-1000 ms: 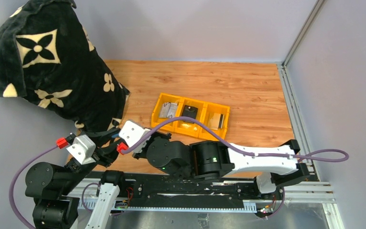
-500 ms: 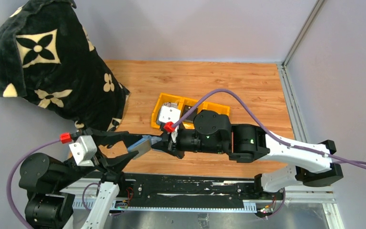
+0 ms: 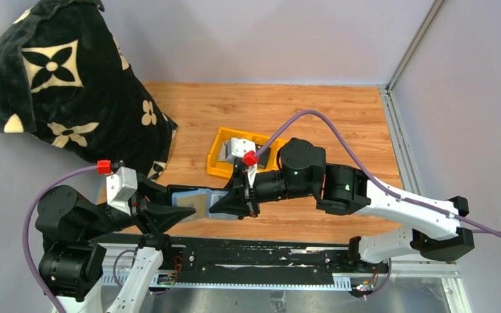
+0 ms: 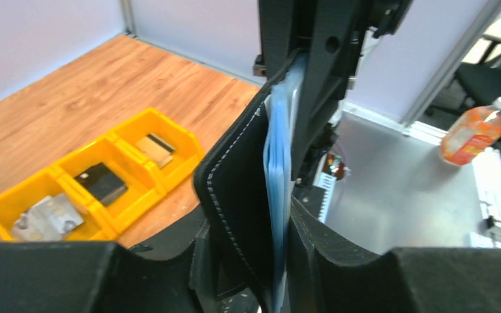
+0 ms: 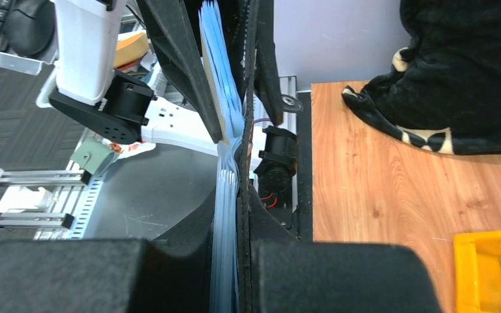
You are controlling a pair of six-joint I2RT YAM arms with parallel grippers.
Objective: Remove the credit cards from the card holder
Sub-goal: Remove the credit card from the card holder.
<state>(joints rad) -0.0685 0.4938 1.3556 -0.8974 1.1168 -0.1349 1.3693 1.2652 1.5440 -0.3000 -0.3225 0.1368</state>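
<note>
2 arms share card holder (image 3: 184,195): left gripper (image 3: 175,208) closing on one end, right gripper (image 3: 219,207) clamped opposite end.

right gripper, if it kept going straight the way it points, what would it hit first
The right gripper is shut on the card holder, so that is first. Right behind it the left gripper, closing on the holder's other end, points back nearly head-on. Their gap is hard to judge.

Overhead camera looks down; both close wrist cameras share the card holder (image 4: 235,195).
</note>
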